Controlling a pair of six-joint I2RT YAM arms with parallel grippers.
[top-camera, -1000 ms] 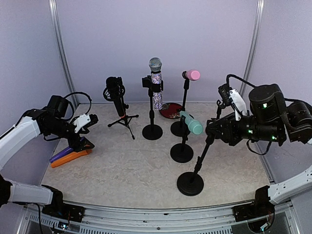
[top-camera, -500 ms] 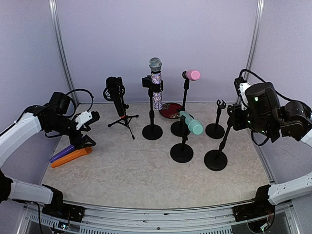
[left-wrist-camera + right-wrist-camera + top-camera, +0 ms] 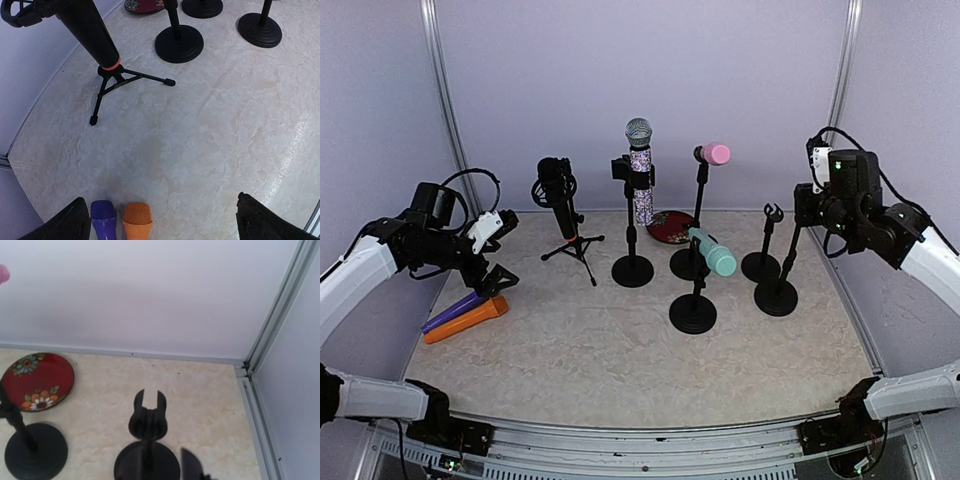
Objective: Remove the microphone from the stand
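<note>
Nearest on the left, the left gripper [image 3: 495, 280] hangs with its jaws released and spread wide just above the orange microphone [image 3: 470, 322] and the purple microphone [image 3: 450, 313]. These lie side by side on the tabletop [image 3: 590, 350]. Both are out of any stand, so that part of the job looks done.

On the right, the right gripper [image 3: 805, 215] sits at the top of an empty stand [image 3: 785, 262] whose base rests on the tabletop. The pole runs up into the jaws, which appear clenched on it, though the wrist view shows only one dark fingertip and cannot confirm it. Just left of that stand, the teal microphone [image 3: 713, 254] lies tilted in its clip.

Farther back, the patterned microphone [image 3: 641, 175] stands upright in its holder and the black microphone [image 3: 558, 195] leans on a tripod [image 3: 575, 245]. The pink microphone [image 3: 715, 154] sits high on a thin pole beside the red plate [image 3: 670, 226]. A second empty stand [image 3: 766, 240] is at the back right.

By my reading, two microphones are off and four are left in holders. Which one is meant next I cannot tell.
</note>
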